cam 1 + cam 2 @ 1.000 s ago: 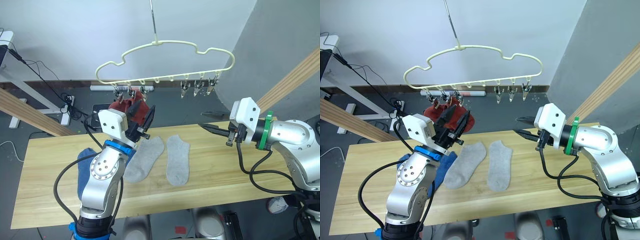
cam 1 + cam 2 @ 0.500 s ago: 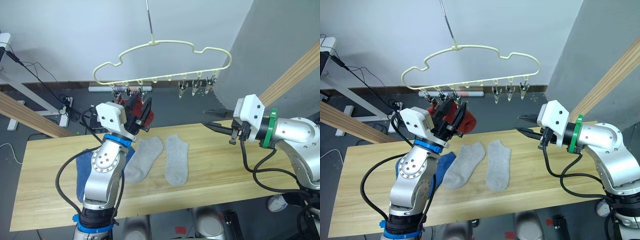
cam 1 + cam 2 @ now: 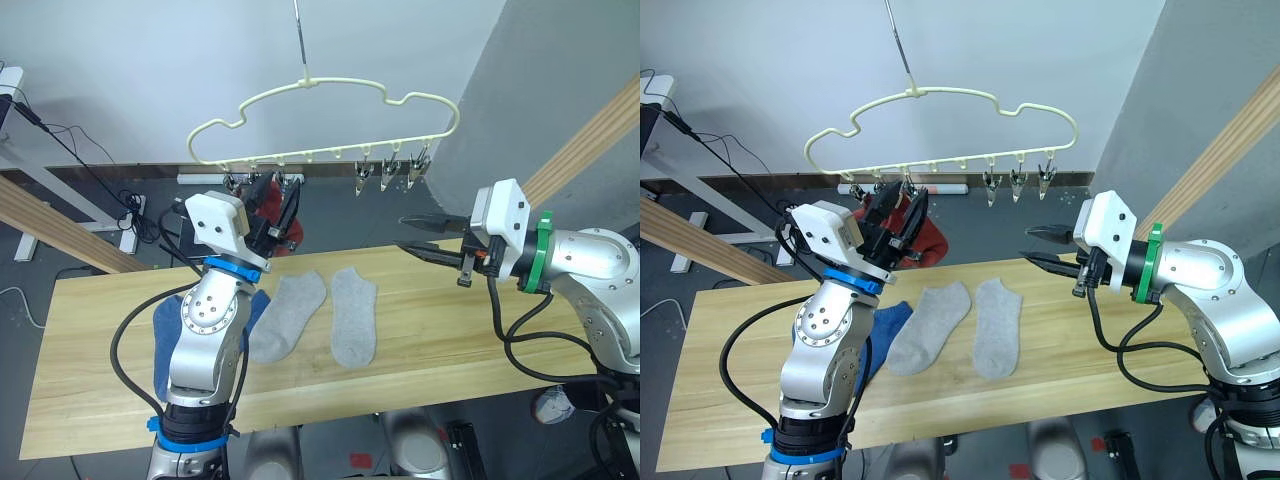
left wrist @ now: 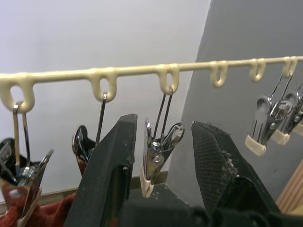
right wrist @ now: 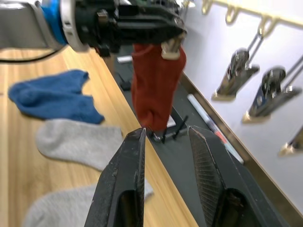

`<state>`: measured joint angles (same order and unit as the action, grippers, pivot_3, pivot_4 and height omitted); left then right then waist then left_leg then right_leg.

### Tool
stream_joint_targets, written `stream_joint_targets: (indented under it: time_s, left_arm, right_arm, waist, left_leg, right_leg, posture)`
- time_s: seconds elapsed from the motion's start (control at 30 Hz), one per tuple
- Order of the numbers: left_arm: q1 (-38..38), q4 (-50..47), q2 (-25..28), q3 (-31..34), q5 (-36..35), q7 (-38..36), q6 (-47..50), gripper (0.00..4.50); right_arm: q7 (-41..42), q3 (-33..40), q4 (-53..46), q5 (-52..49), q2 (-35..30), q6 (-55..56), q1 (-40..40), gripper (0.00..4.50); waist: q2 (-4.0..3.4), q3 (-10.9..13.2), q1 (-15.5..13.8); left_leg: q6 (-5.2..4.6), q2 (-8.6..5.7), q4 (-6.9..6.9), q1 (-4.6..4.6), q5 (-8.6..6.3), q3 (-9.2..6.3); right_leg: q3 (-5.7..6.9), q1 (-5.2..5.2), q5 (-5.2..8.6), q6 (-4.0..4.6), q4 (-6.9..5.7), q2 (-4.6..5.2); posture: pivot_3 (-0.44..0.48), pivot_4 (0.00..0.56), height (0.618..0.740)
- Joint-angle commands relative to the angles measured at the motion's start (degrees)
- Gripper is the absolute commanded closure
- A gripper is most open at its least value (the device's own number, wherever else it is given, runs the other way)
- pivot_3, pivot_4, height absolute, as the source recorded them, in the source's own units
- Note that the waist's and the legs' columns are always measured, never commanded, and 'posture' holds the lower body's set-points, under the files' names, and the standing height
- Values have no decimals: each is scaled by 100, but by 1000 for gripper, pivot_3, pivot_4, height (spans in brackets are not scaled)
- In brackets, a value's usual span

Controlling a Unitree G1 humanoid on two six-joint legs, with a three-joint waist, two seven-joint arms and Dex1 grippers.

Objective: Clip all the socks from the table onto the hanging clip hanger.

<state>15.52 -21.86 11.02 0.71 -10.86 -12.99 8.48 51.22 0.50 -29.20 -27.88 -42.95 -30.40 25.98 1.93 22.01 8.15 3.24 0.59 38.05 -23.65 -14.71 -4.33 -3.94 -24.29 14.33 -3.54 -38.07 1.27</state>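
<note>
The pale-yellow clip hanger hangs above the table's far edge. Rust-red socks hang from its leftmost clips. My left gripper is raised to the clip row and stands open, its fingers on either side of a bare metal clip beside the red socks. Two light grey socks lie side by side mid-table. A blue sock lies behind my left arm. My right gripper hovers open over the table's far right edge, pointing at the red socks.
Three bare clips hang at the hanger's right end. Slanted wooden poles flank the table. Cables and a power strip lie on the floor behind.
My left gripper has risen slightly by the red socks at the clip row. My right gripper has edged slightly up and left.
</note>
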Motion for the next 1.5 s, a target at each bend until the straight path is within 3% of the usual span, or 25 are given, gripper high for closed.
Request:
stream_joint_targets:
  time_s: [0.03, 0.87, 1.0, 1.13, 1.43, 1.5]
  left_arm:
    - [20, -144, -23, 31, 35, 38, -76, 2516]
    - [294, 96, -38, 55, 181, 50, 22, 2516]
    - [279, 94, -49, 67, 158, 36, 44, 3639]
    - [281, 111, -49, 76, 130, 19, 61, 4333]
    - [266, 79, 61, 195, 81, -50, 107, 4436]
    - [295, 55, 106, 217, 64, -97, 154, 4436]
  right_arm:
    - [30, 112, -230, -131, -54, 6, 56, 3020]
    - [-35, 129, -269, -177, -81, -134, 11, 3020]
    - [-32, 121, -257, -172, -79, -133, 17, 3020]
    - [-43, 110, -245, -156, -61, -111, 21, 3020]
    - [-309, -20, -348, -81, 69, -228, -201, 3020]
    - [-513, -15, -428, -93, 170, -314, -384, 2685]
  waist:
    - [0, 0, -2]
    - [0, 0, -2]
    - [0, 0, -2]
    - [0, -2, -2]
    - [1, -10, -8]
    - [2, -11, -17]
  left_leg:
    - [0, 0, 0, 0, 0, 0]
    - [0, 0, 2, -2, 0, 0]
    - [0, 0, 3, -2, 0, 0]
    - [0, 0, 3, -2, 0, 0]
    - [0, 1, 4, -2, 0, -1]
    - [0, 1, 4, -2, 0, -2]
  right_leg:
    - [0, -1, 0, 0, 0, 0]
    - [0, -1, -1, 1, -1, 0]
    - [0, -1, -1, 1, -1, 0]
    - [0, -1, -2, 2, -3, 0]
    - [1, -1, -2, 2, -4, 0]
    - [1, -1, -2, 2, -4, 1]
  posture:
    - [-289, 348, 740]
    - [-291, 348, 740]
    - [-290, 347, 740]
    - [-288, 345, 740]
    - [-268, 337, 740]
    - [-248, 346, 740]
